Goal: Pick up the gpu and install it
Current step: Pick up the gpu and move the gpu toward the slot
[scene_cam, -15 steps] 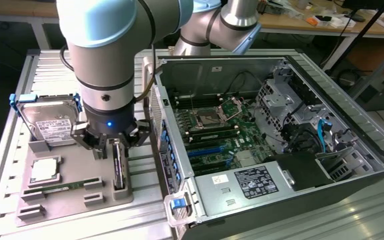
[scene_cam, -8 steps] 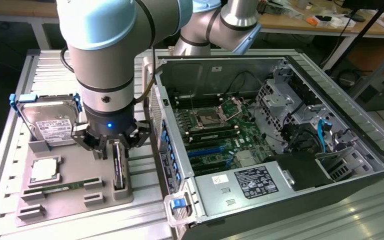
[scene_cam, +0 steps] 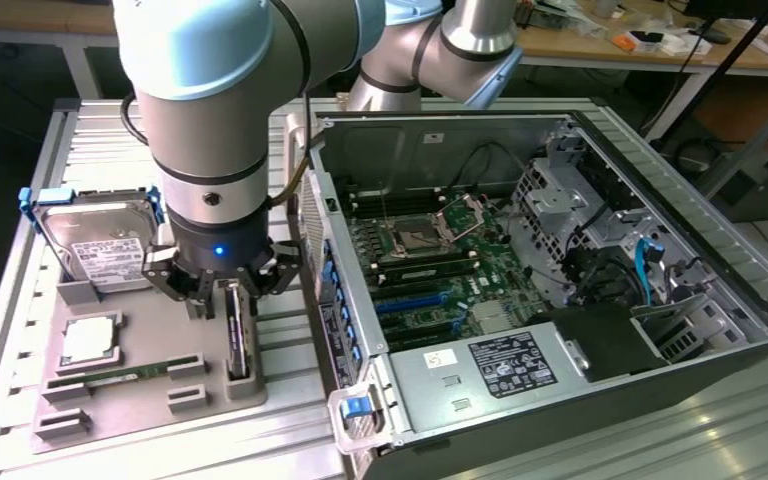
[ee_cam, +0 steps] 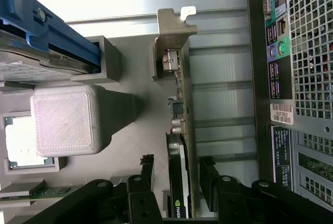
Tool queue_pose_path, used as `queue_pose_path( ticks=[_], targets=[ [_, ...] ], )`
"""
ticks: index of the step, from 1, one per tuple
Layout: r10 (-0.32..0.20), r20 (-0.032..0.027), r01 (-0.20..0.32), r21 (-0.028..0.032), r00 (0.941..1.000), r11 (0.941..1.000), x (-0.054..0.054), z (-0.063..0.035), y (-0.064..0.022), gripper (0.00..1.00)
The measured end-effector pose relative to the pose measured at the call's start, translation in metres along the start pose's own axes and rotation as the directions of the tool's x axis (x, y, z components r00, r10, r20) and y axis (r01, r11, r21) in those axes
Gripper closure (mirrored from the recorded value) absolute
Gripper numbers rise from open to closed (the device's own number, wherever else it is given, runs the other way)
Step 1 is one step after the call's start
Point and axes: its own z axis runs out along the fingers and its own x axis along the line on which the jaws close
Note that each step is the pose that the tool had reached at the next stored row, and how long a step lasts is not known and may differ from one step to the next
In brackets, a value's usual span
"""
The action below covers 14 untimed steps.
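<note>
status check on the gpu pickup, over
Open claw straddling the gpu, no grip yet. Gpu standing on edge in the grey tray. Nothing between claw and card.

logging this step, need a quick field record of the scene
hand: open, lowered astride the gpu
gpu: upright on its edge in a grey tray slot
tray also holds: hard drive, cpu, memory stick
computer case: side open, at the exterior view's right of the tray
task state: gpu not yet installed
</note>
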Motion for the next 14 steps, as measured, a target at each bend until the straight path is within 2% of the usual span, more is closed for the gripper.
queue_pose_path(
  ticks=[2, 3, 4, 5, 8, 10, 14],
  targets=[
    [0.000, 0.0000, 0.000, -0.0001, 1.0000, 1.0000, 0.0000, 0.0000, 0.0000, 0.53],
    [0.000, 0.0000, 0.000, 0.0000, 1.0000, 1.0000, 0.0000, 0.0000, 0.0000, 0.60],
    [0.000, 0.0000, 0.000, 0.0000, 1.0000, 1.0000, 0.0000, 0.0000, 0.0000, 0.60],
    [0.000, 0.0000, 0.000, 0.0000, 1.0000, 1.0000, 0.0000, 0.0000, 0.0000, 0.67],
    [0.000, 0.0001, 0.000, 0.0000, 1.0000, 1.0000, 0.0000, 0.0000, 0.0000, 0.67],
    [0.000, 0.0000, 0.000, 0.0001, 1.0000, 1.0000, 0.0000, 0.0000, 0.0000, 0.73],
    [0.000, 0.0000, 0.000, 0.0001, 1.0000, 1.0000, 0.0000, 0.0000, 0.0000, 0.73]
  ],
)
